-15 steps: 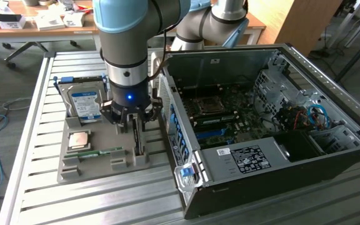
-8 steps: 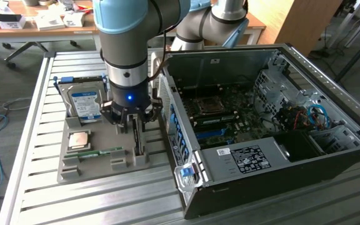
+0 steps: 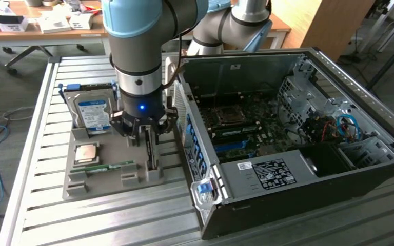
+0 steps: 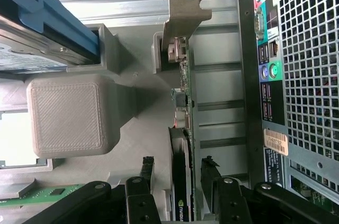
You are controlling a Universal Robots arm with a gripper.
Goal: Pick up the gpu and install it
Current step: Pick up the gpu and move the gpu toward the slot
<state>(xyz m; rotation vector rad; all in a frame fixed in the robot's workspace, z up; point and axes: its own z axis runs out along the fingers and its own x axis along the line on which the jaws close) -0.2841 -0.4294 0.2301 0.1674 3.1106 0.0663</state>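
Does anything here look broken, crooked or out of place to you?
Nothing stands out. The gpu stands on edge in its slot of the grey tray, the open gripper straddling it, and the computer case lies open beside it with no visible damage.

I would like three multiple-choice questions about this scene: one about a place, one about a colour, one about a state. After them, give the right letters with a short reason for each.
1. Where does the gpu stand?
A) in the grey holder beside the computer case
B) inside the case
C) on the floor

2. What colour is the memory stick?
A) red
B) green
C) white

3. How is the gripper?
A) shut, high above the holder
B) shut on the memory stick
C) open, one finger on each side of the gpu

Answers:
1 A: the card stands on edge in a slot of the holder, outside the case.
2 B: its board is green.
3 C: gaps show between the fingers and the card.
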